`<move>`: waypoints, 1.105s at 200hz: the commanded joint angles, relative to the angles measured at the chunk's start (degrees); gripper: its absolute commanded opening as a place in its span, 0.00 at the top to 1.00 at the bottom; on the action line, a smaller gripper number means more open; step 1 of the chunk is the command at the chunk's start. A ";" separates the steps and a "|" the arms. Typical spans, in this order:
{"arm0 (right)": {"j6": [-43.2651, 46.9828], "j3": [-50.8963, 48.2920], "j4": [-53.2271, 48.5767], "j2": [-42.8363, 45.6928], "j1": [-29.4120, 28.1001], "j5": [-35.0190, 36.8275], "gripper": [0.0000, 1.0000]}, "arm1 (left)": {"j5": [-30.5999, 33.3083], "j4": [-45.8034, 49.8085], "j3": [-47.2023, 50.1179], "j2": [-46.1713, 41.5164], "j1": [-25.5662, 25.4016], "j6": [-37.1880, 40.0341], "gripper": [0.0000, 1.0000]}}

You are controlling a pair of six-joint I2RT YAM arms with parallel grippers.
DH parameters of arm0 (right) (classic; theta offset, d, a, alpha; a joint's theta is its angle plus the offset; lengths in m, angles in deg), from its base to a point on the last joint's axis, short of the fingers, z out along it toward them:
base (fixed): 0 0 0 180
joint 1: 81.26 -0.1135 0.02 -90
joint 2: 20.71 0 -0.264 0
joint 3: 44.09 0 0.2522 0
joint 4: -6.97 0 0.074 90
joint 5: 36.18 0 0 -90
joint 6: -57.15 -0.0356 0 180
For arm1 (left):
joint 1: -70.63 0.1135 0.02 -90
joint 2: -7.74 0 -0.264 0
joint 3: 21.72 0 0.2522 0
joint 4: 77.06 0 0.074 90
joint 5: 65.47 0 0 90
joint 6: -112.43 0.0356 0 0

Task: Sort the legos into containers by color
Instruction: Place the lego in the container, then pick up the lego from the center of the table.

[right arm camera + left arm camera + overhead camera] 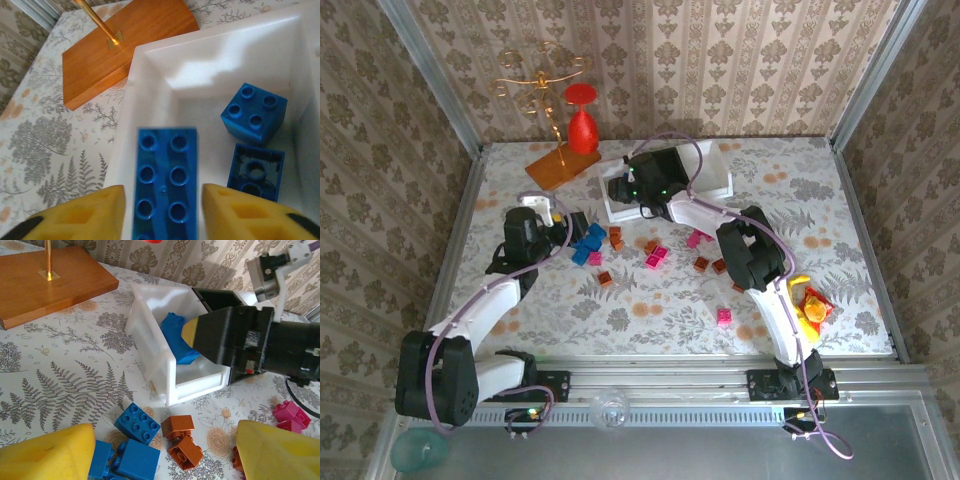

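Overhead, see right pincer (623, 190) directly above white bin (620, 214). From left wrist, find left pincer (165, 440) spread wide and empty, blue bricks (137, 422) between its tips. From right wrist, note jaws slightly apart around long blue brick (166, 185); widen fully, lift straight.

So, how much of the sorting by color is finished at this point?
Done: two blue bricks lie in the white bin. In hand: a long blue brick sits loosely in the right tool above that bin; the open left tool hovers over blue bricks on the table. Still to do: those, the orange-brown bricks and the pink bricks.
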 commanded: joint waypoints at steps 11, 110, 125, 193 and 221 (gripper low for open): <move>1.60 3.69 -4.31 1.66 0.60 0.43 0.44 | 0.76 1.25 0.80 -2.14 0.58 -0.63 0.23; 13.00 -44.46 -5.30 39.07 -2.49 5.57 0.22 | -6.56 3.14 -3.11 2.01 -2.48 1.32 0.23; 13.34 -45.36 -6.07 38.70 -3.82 6.81 0.21 | -4.60 4.24 -3.16 2.57 -3.32 2.59 0.23; 24.80 -30.89 -13.96 22.73 -6.21 6.75 0.23 | -0.83 8.32 -2.56 0.43 -3.33 3.92 0.23; 28.06 -24.92 -19.05 17.44 -6.21 6.79 0.31 | 0.04 9.12 -1.17 -0.79 -3.34 4.33 0.23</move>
